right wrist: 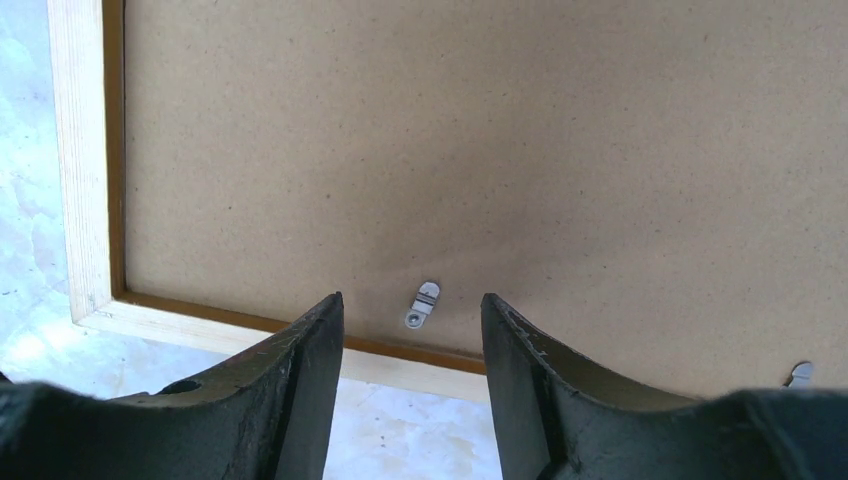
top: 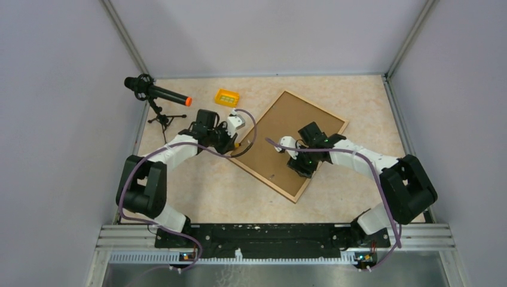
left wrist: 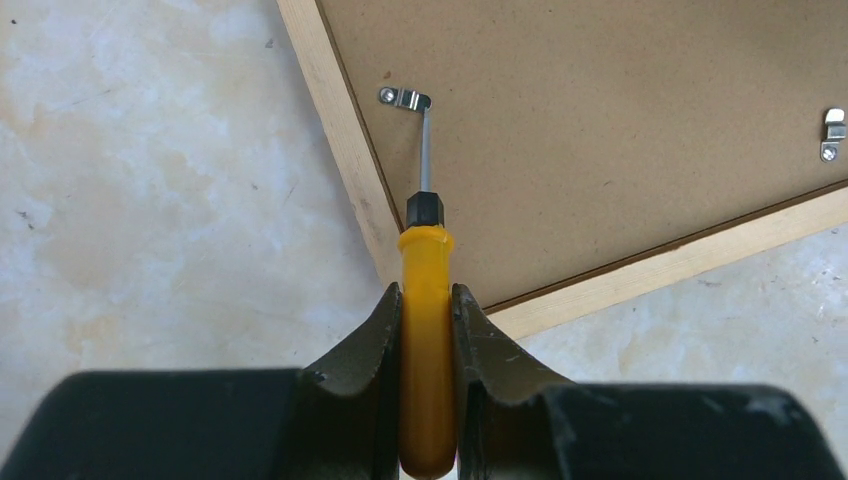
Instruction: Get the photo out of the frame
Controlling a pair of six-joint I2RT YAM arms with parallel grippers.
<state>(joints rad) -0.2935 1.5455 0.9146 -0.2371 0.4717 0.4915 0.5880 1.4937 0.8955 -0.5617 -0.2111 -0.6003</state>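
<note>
My left fingers [left wrist: 375, 340] are closed tight on the yellow plastic handle of a slim screwdriver [left wrist: 427, 262]. Its thin steel shaft runs forward, and the tip meets one end of a small silver metal turn clip [left wrist: 404, 97] screwed on just inside the rim. My right fingers [right wrist: 300, 370] stand well apart and grip nothing. In the right wrist view a second small silver clip [right wrist: 423, 304] shows in the gap between them, close to the rim. I cannot tell whether the fingers touch the backing.

Both clips belong to the large rectangular picture frame [top: 281, 128], which has a narrow pale-brown wooden rim and a plain brown fibreboard back. It lies flat and back-up on the beige marbled tabletop [top: 203, 191]. It sits at a diagonal in the middle of the work area, with the left arm at its left edge and the right arm over its near half. The photo is hidden from every view.

Farther out on the left, a small yellow plastic bin [top: 226, 97] sits near the frame's far corner. Beyond it stands a black telescope with an orange tip [top: 156, 92] on a small tripod.
</note>
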